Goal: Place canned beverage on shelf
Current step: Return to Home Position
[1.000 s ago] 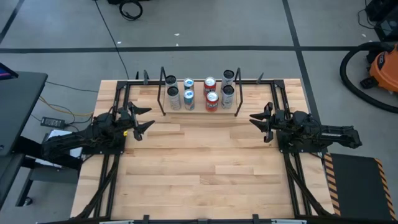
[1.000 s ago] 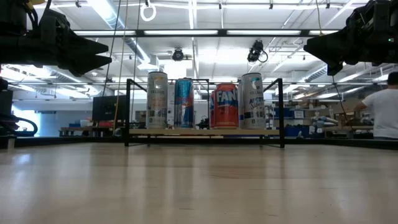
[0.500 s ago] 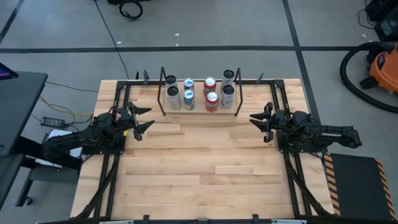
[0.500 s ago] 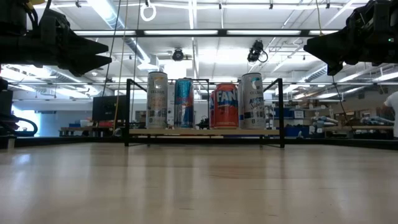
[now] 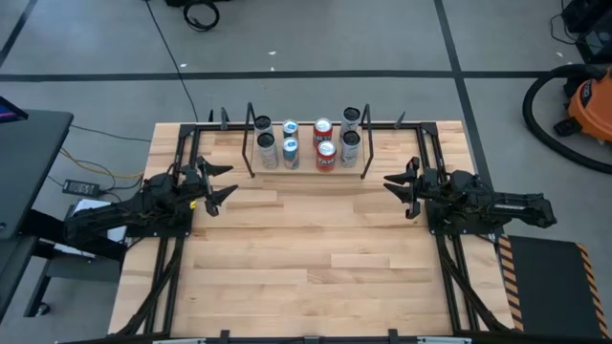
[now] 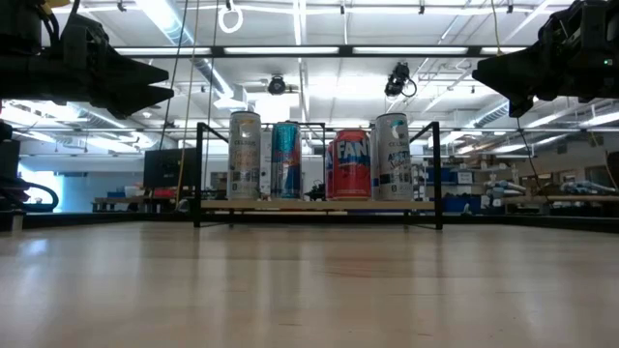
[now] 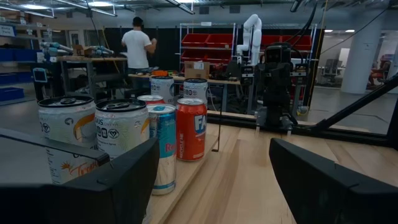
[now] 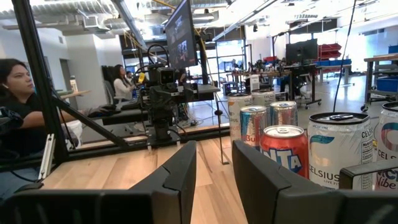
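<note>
Near the table's (image 5: 306, 277) side edges the left gripper (image 5: 222, 182) hangs spread wide and the right gripper (image 5: 394, 182) narrowly parted, both empty, while the shelf (image 5: 304, 170) at the far edge holds eight upright cans (image 5: 326, 153) in two rows, so the placing looks done and only parking the arms is left

A grey concrete floor (image 5: 316, 38) crossed by dark lines surrounds the light-wood plank table (image 5: 306, 277). A thin black cable (image 5: 175, 53) trails over the floor, and an orange and black shop vacuum (image 5: 585, 103) stands at the far right. A dark desk (image 5: 29, 162) sits off the table's left side. Long ceiling strip lights (image 6: 300, 50) glow overhead. Red storage bins on metal racking (image 7: 208, 45) stand near a person in a white shirt (image 7: 138, 45); elsewhere a seated person in dark clothes (image 8: 18, 124) and a large dark monitor (image 8: 180, 34) show
</note>
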`<state>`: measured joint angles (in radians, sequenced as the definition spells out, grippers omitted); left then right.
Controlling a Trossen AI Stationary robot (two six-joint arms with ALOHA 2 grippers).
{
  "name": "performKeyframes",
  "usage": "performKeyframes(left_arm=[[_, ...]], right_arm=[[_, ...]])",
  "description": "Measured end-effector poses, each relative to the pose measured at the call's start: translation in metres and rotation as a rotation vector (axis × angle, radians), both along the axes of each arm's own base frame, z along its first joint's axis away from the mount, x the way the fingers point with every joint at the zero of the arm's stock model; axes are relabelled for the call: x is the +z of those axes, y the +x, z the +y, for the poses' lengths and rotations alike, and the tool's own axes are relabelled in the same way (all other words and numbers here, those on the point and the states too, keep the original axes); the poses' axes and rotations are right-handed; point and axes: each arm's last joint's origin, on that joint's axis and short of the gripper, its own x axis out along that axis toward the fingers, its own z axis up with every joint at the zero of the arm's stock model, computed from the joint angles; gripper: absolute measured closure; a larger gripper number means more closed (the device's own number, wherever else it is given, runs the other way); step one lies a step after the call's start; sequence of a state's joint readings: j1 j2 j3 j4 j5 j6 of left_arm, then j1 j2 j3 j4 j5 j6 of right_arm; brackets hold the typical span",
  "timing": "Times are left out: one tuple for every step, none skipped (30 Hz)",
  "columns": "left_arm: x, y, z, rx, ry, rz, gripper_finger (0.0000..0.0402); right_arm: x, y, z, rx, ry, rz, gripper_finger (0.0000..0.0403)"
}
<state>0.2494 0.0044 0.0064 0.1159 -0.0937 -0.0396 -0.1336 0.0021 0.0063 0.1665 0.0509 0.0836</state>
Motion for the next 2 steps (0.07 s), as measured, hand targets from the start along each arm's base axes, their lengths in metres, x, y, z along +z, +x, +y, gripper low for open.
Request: performKeyframes(left_arm=[[0.0001, 0.0000, 0.0000, 0.000, 0.000, 0.000, 0.0088], [0.0001, 0.0000, 0.0000, 0.000, 0.000, 0.000, 0.0088]], right_arm=[[0.0000, 0.0000, 0.0000, 0.000, 0.000, 0.000, 0.0290], [0.0000, 0.0000, 0.0000, 0.000, 0.000, 0.000, 0.0290]])
